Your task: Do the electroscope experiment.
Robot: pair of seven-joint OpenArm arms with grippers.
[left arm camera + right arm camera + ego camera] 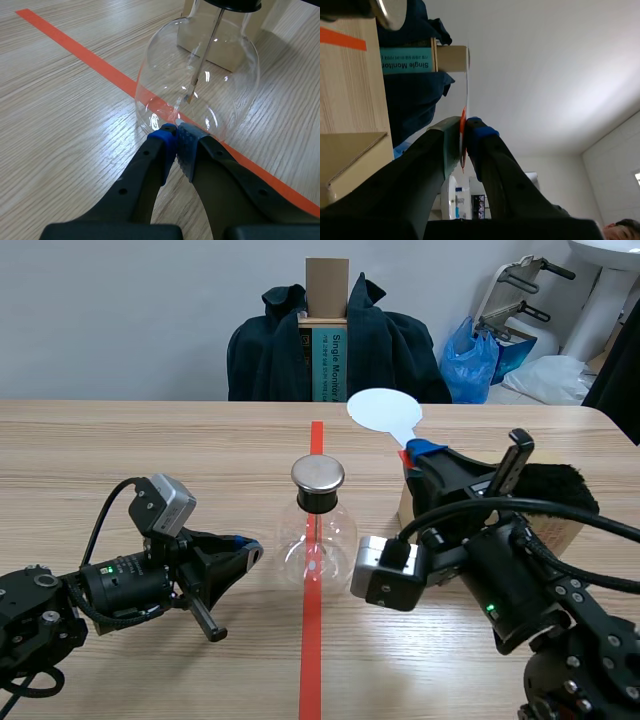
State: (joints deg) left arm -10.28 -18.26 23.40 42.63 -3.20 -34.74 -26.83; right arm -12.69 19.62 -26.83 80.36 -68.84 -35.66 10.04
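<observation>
The electroscope (315, 535), a thin glass flask with a metal cap (318, 475), stood on the red tape line (311, 660) at mid-table. Fragile and slick, it was probably best steadied low. The left gripper (175, 131), closed on nothing, was just short of the flask, and the right gripper (413, 453) clamped a light white paddle (383, 410) by its stem.

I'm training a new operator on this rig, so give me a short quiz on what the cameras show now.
1. True or false: the left gripper is shut on nothing, its tips just short of the flask.
2. The right gripper holds: A) a paddle B) a spoon C) a cup.
3. Fill in: the flask stands on the ___ tape line.
Key: 1 true; 2 A; 3 orange-red.
</observation>
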